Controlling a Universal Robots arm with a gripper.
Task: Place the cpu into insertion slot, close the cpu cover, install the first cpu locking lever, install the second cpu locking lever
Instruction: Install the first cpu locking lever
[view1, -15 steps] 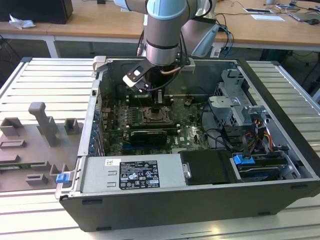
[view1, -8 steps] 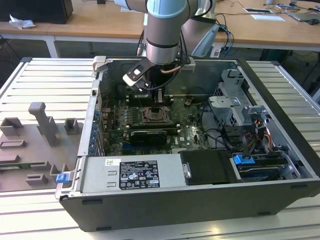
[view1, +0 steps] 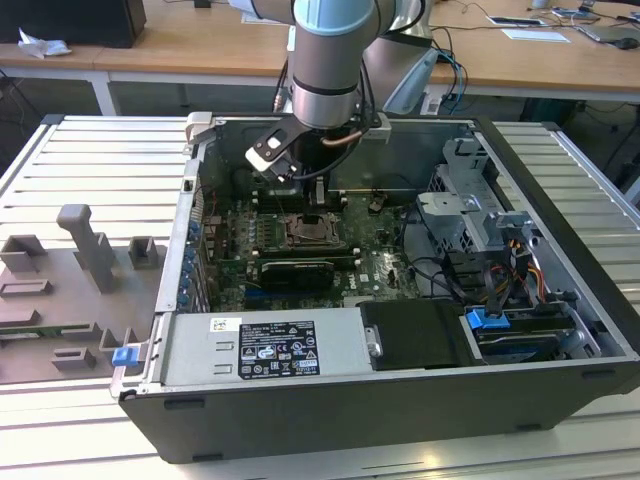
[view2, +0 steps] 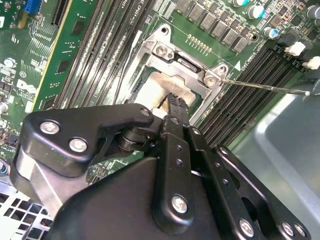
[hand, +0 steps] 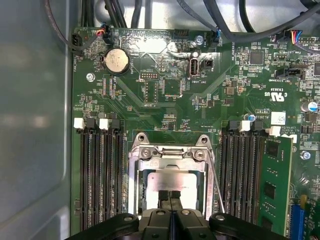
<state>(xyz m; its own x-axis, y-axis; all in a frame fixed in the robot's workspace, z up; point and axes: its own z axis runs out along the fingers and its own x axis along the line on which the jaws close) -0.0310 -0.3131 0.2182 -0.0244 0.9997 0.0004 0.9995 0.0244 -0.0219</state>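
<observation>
Green motherboard (hand: 165, 90) holds one cpu (hand: 186, 182) beneath one tool (hand: 170, 194), its tips pressed together.

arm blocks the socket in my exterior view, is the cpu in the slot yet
Observer: Yes. In the first wrist view the cpu lies flat in the insertion slot.
Operator: closed over it?
Observer: It looks so. The cpu cover lies flat around it, and the pale chip shows through the cut-out.
Operator: what's on it now
Observer: The gripper is shut, with its tips together down at the chip's pale face.
</observation>
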